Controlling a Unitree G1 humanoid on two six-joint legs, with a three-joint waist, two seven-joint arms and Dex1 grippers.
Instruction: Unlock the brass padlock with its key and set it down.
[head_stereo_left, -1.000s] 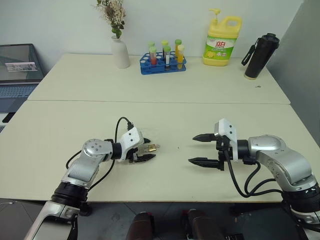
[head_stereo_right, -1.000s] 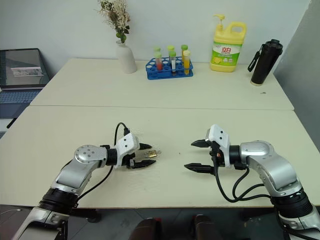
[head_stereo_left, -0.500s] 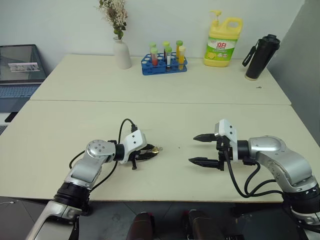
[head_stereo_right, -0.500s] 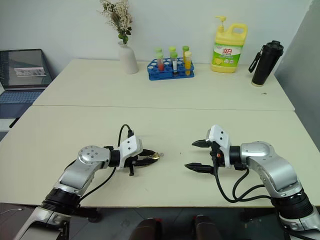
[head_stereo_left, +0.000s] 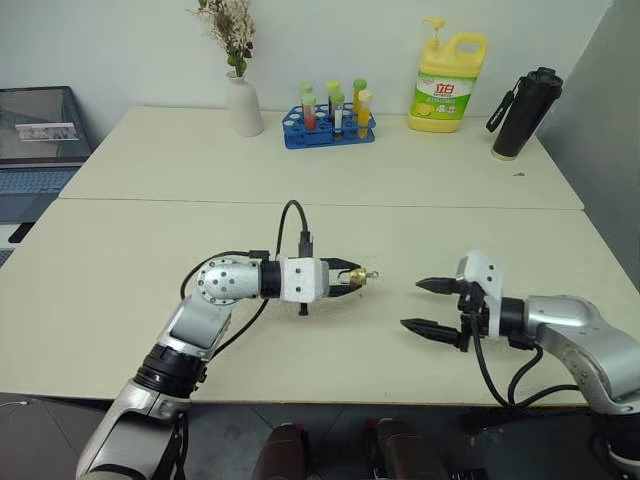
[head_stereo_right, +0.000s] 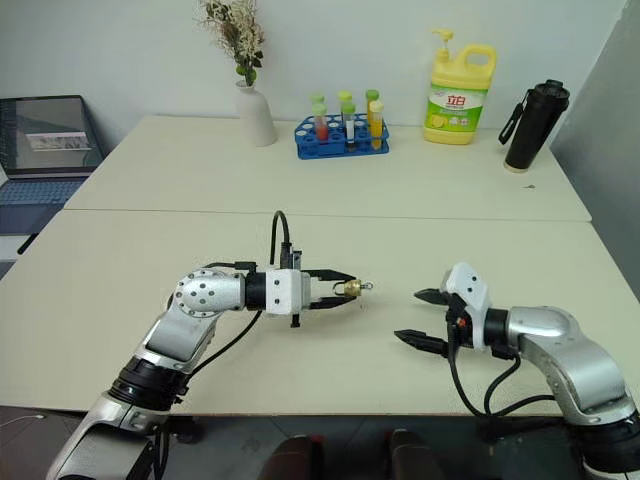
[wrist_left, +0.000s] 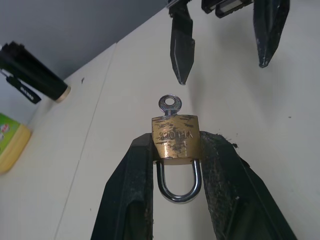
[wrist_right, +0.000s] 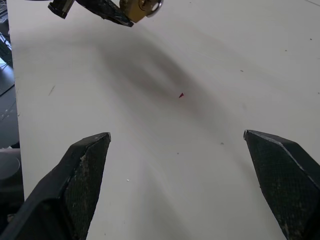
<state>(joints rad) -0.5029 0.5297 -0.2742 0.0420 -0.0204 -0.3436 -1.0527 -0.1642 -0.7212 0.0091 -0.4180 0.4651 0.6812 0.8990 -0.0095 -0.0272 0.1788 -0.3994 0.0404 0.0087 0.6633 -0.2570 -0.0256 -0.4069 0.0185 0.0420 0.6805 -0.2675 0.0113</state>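
Observation:
My left gripper (head_stereo_left: 350, 275) is shut on the brass padlock (wrist_left: 176, 137) and holds it above the table (head_stereo_left: 330, 390), pointing level towards my right arm. The fingers (wrist_left: 132, 195) pinch the brass body from both sides, and the silver shackle (wrist_left: 179, 190) lies back between them. The key (wrist_left: 170, 104) sits in the lock, its round head sticking out of the far end. My right gripper (head_stereo_left: 413, 304) is open and empty, a short way to the right of the padlock, with its fingertips (wrist_left: 181, 50) aimed at the key.
Along the far table stand a white vase with dried flowers (head_stereo_left: 240, 95), a blue rack of test tubes (head_stereo_left: 330, 115), a yellow detergent bottle (head_stereo_left: 447, 70) and a black flask (head_stereo_left: 520, 100). A laptop (head_stereo_left: 35, 130) sits off the left edge.
My left gripper closed on the padlock, lifted it off the table, rolled and carried it right towards the middle. My right gripper drew slightly right and nearer the front edge, still open.

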